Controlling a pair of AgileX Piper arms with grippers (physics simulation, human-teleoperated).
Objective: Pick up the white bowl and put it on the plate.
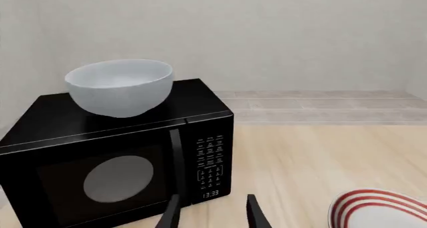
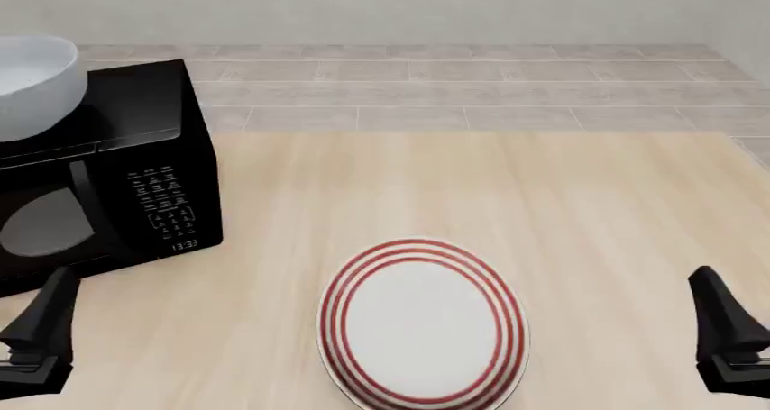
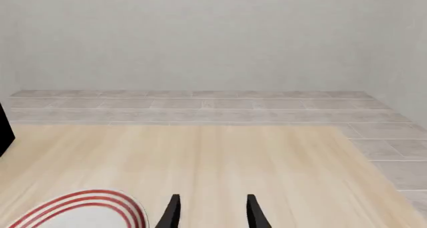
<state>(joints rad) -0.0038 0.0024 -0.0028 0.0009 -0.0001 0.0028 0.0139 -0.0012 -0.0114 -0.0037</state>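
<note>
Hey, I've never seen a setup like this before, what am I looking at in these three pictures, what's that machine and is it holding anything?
These are simulator renders of two robot arms at a wooden table. One picture looks down from above and behind the arms; the other two come from cameras mounted just behind each arm's tool. The left tool and right tool are both open and hold nothing. On the table's left stands a black microwave with a white bowl on top of it. A plate with red rings lies on the table between the arms, with nothing on it.
</note>
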